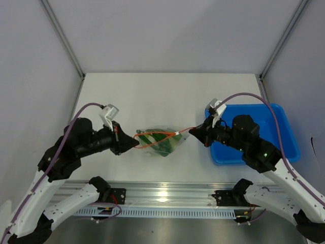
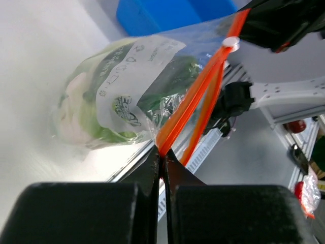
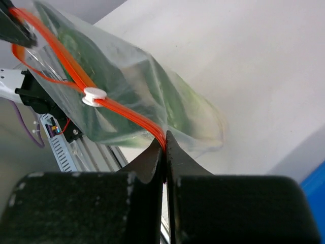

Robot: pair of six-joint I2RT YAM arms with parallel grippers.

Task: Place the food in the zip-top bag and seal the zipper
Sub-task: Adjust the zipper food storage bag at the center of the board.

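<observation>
The clear zip-top bag (image 1: 161, 142) hangs stretched between my two grippers above the table's front middle. The green food (image 1: 163, 146) is inside it; it also shows in the left wrist view (image 2: 94, 119) and the right wrist view (image 3: 177, 109). My left gripper (image 1: 136, 143) is shut on the left end of the orange-red zipper (image 2: 190, 107). My right gripper (image 1: 192, 131) is shut on the zipper's right end (image 3: 155, 132). A white slider (image 3: 94, 95) sits on the strip close to the right gripper; left of it the two strips gape apart.
A blue rectangular bin (image 1: 277, 127) stands at the right, under my right arm. An aluminium rail (image 1: 162, 195) runs along the table's near edge. Grey walls close the back and sides.
</observation>
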